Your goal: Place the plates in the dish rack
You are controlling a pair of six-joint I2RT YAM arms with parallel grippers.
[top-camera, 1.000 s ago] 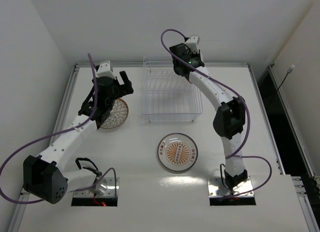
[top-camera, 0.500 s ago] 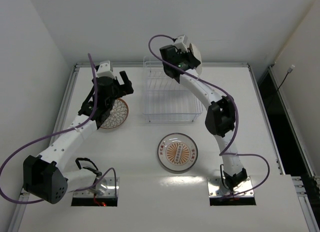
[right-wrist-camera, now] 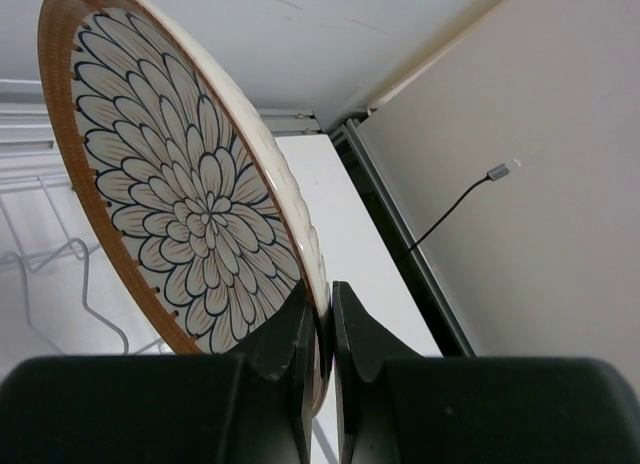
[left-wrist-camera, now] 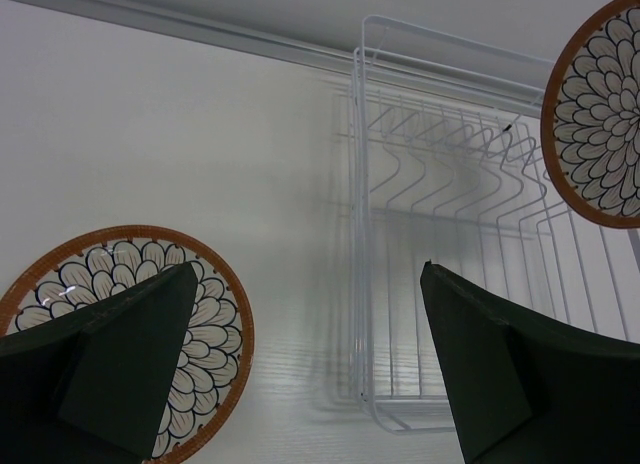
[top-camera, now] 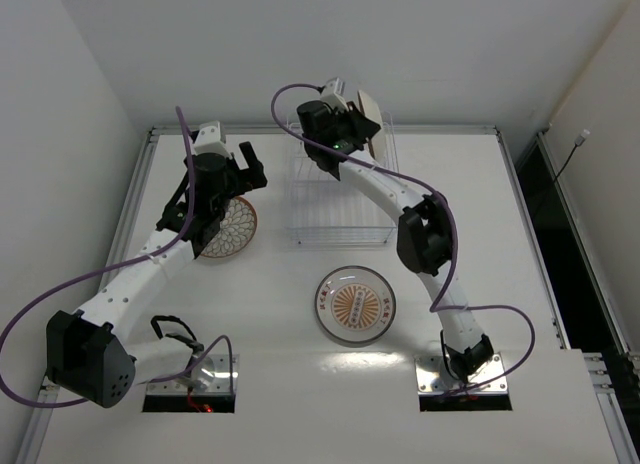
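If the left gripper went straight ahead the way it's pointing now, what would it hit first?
The left gripper would probably meet bare table, in the gap between the flat-lying petal plate and the dish rack. One finger could graze the plate; depth is unclear.

white table (top-camera: 480, 214), flat. wire dish rack (top-camera: 340, 209) stands at centre toward the far edge. petal-patterned plate (top-camera: 232, 229) lies face up left of the rack, apart from it. sunburst plate (top-camera: 355, 304) lies face up in front of the rack, apparently not touching.

plate (top-camera: 236, 230) left of dish rack (top-camera: 328, 199), raised plate (top-camera: 367, 111) above it
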